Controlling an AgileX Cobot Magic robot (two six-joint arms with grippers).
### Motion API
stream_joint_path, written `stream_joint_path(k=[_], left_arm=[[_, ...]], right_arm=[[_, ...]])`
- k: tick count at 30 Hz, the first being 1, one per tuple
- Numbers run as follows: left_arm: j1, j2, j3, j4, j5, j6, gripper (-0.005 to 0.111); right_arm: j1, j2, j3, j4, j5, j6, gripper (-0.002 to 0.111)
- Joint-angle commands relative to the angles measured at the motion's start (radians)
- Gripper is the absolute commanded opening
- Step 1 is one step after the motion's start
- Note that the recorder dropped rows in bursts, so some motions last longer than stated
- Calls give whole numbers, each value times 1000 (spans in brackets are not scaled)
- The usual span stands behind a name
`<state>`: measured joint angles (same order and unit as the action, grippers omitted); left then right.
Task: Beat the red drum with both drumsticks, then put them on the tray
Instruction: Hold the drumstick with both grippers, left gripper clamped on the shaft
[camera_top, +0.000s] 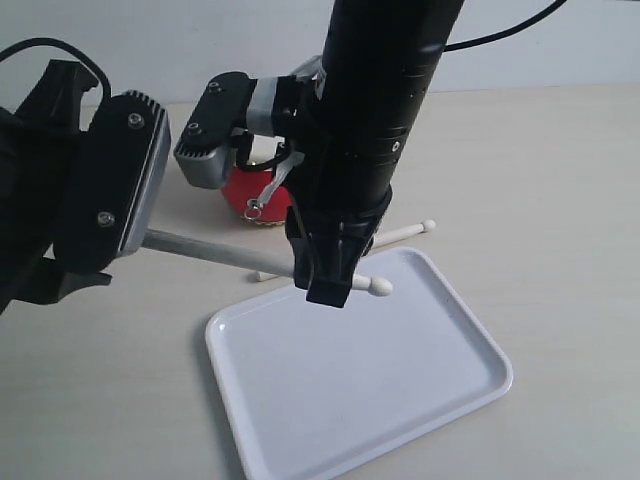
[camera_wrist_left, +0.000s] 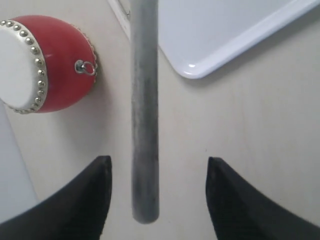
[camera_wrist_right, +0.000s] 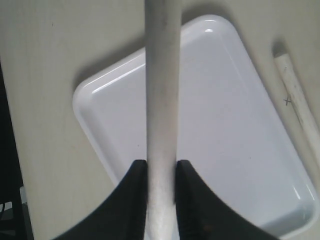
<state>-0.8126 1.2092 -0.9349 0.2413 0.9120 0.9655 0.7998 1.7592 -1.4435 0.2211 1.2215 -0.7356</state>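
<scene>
Held drumstick (camera_top: 220, 252) lying crosswise, bead tip pointing right, toward tray (camera_top: 400, 385)

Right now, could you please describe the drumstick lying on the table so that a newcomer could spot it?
Find the white tray mid-table. Just beyond its far rim, on the red drum's side, a pale drumstick lies flat on the tabletop. Unlike the stick clamped in the right gripper's jaws above the tray, nothing holds it.
</scene>
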Motion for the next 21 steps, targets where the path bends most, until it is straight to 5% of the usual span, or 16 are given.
stream_joint_path(k=[1,21], left_arm=[[-7,1,2,39,-7,-6,55],[-7,1,2,-9,0,14,40]], right_arm=[[-8,-1,-9,6,0,6,0],[-8,-1,-9,10,0,6,0]])
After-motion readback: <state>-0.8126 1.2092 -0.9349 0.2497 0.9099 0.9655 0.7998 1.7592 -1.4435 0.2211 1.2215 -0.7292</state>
